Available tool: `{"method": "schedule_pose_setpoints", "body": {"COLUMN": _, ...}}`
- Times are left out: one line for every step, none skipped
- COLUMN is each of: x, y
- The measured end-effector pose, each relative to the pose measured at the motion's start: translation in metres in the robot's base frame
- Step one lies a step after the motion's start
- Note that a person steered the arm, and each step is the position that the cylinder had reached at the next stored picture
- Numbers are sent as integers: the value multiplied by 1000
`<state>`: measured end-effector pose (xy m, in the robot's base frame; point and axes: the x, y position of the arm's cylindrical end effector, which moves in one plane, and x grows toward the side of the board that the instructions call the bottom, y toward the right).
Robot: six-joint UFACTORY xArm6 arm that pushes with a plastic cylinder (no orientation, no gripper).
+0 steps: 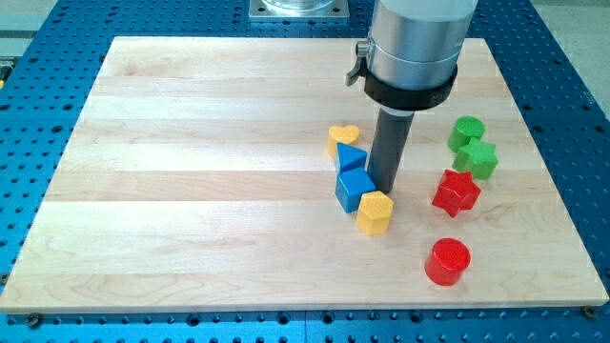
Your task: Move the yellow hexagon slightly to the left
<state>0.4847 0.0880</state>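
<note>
Arm's a chunky silver cylinder with a black band, small side clamp, then straight dark rod, my tip.

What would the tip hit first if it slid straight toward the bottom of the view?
Most likely the yellow hexagon: my tip sits just above it, right of the blue cube. Whether they already touch is unclear.

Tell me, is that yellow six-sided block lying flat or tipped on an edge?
Flat. The yellow hexagon shows its whole top face level on the wooden board, touching the blue cube; my tip stands just behind it.
</note>
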Motion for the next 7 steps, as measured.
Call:
{"method": "schedule_pose_setpoints", "body": {"x": 0, "y": -5}}
{"method": "schedule_pose_setpoints", "body": {"x": 0, "y": 4}}
{"method": "schedule_pose_setpoints", "body": {"x": 16, "y": 30}}
{"method": "schedule_pose_setpoints", "body": {"x": 34, "y": 34}}
{"method": "schedule_pose_setpoints", "body": {"x": 51, "y": 34}}
{"method": "schedule_pose_setpoints", "body": {"x": 54, "y": 29}}
{"method": "schedule_pose_setpoints", "body": {"x": 55, "y": 19}}
